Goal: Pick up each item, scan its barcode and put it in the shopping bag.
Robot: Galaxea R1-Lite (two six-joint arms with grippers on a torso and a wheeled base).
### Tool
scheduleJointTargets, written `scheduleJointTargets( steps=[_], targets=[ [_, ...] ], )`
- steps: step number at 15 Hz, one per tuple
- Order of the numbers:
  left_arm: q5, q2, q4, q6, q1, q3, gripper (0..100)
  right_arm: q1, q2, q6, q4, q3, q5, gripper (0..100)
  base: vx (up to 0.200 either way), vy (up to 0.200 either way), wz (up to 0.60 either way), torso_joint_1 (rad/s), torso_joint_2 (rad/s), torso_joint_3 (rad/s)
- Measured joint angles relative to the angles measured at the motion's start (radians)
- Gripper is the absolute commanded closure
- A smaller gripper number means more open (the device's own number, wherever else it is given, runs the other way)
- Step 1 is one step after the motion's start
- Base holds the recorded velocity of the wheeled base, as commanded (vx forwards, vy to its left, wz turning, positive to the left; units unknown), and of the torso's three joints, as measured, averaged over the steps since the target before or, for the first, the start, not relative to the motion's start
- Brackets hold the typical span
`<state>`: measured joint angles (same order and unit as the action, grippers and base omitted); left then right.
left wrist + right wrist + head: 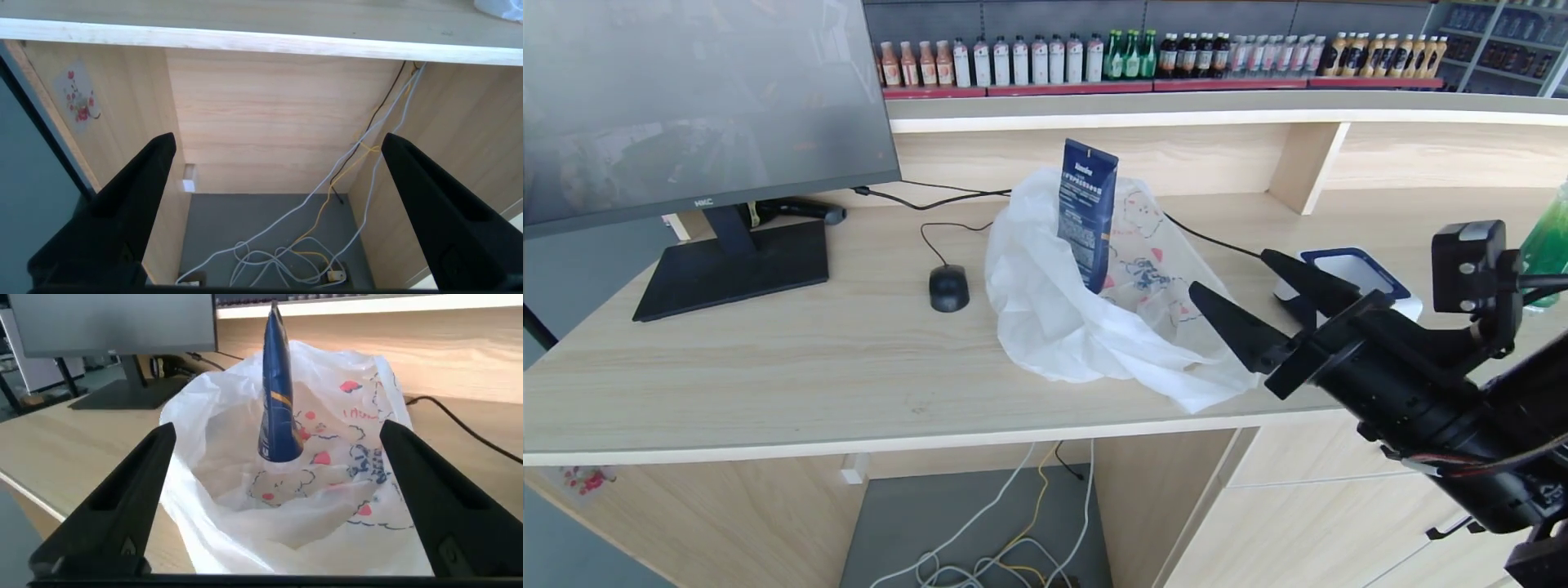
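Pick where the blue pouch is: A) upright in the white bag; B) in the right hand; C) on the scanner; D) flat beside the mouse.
A: the pouch stands upright inside the bag, with the right hand open and apart from it.

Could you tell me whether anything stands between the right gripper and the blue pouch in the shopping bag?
Only the plastic of the shopping bag: its near wall lies low between the open right gripper and the foot of the blue pouch. Above that rim, nothing visible stands between them.
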<state>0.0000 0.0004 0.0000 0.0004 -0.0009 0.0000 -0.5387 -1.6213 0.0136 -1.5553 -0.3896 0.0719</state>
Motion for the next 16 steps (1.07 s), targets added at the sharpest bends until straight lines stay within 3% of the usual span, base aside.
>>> scheduleJointTargets(
  steps=[5, 16],
  targets=[
    [0.0, 0.0, 0.0, 0.004, 0.0, 0.0, 0, 0.06, 0.161, -0.134, -0.015, 0.165, -0.035, 0, 0.0, 0.0, 0.0, 0.0, 0.0, 0.0],
    [0.0, 0.0, 0.0, 0.001, -0.001, 0.0, 0, 0.062, 0.215, -0.14, -0.017, 0.171, -0.037, 0, -0.018, 0.0, 0.0, 0.0, 0.0, 0.001]
  ],
)
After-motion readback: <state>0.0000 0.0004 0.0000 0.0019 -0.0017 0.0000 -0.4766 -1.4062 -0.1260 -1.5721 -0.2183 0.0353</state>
